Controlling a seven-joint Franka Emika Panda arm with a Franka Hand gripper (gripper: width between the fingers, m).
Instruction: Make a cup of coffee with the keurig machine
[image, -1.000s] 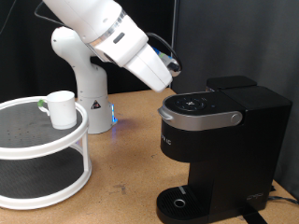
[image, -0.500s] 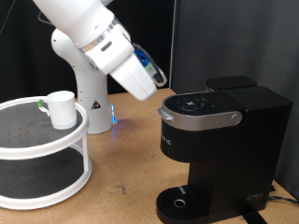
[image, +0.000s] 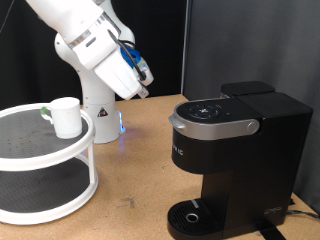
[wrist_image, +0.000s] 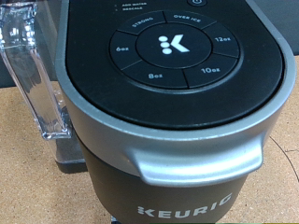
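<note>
The keurig machine (image: 236, 150) stands at the exterior view's right, black with a silver-grey handle, its lid down. Its round drip tray (image: 194, 216) holds nothing. The wrist view looks down on the machine's button panel (wrist_image: 174, 49) and handle (wrist_image: 182, 163). The white cup (image: 66, 116) stands on the top tier of a white two-tier rack (image: 40, 155) at the exterior view's left. My gripper (image: 140, 74) hangs in the air between the cup and the machine, above the table and touching neither. No fingers show in the wrist view, and nothing is seen held.
The white robot base (image: 97, 95) with a blue light stands behind the rack. The machine's clear water tank (wrist_image: 33, 79) sits at its side. A small green thing is at the cup's handle. Bare wooden table (image: 135, 180) lies between rack and machine.
My arm has pulled back from the keurig machine's top, moving up and towards the exterior view's left. The cup and the machine have not moved.
</note>
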